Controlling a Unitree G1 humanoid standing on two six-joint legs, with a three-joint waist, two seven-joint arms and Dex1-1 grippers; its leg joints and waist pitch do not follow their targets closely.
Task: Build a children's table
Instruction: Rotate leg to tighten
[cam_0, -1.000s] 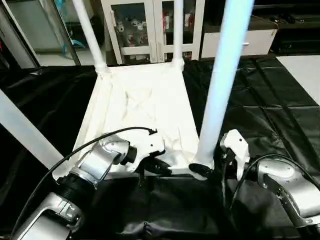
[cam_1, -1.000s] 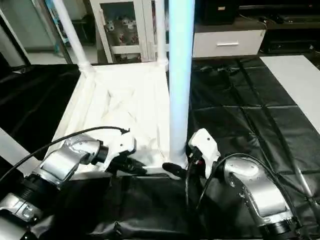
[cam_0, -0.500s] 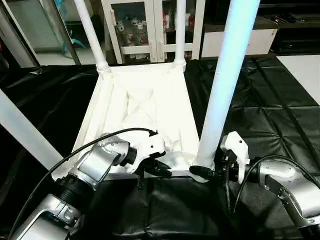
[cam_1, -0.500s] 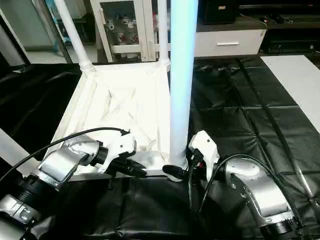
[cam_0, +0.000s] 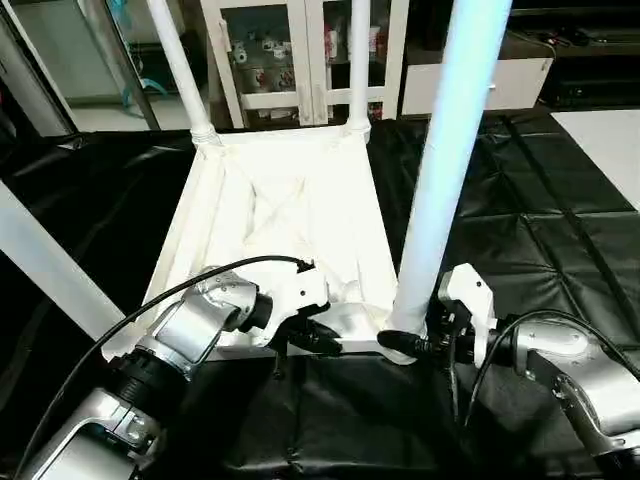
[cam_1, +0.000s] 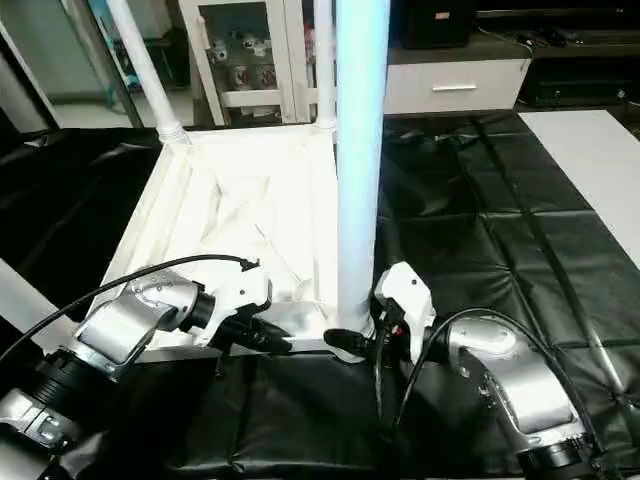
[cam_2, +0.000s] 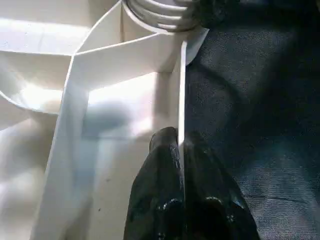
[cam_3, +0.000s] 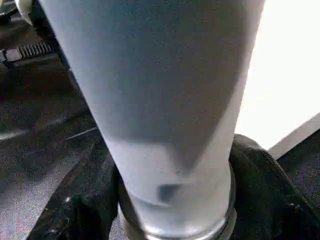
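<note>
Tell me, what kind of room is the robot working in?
Probably a living room or a lab dressed as one: a glass-door cabinet and a low drawer unit stand behind, and a black sheet covers the floor under the upturned table.

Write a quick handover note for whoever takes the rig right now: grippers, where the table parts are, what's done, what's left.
Left gripper: shut on the near edge wall of the upside-down tabletop, steadying it.
Right gripper: fingers around the base of the near right leg, at its corner socket.
Position: tabletop lies ribs-up on the black cover.
Done: two far legs stand upright; a near left leg also rises at the near left corner.
Left: confirm the near right leg is fully seated, then turn the table over.
</note>
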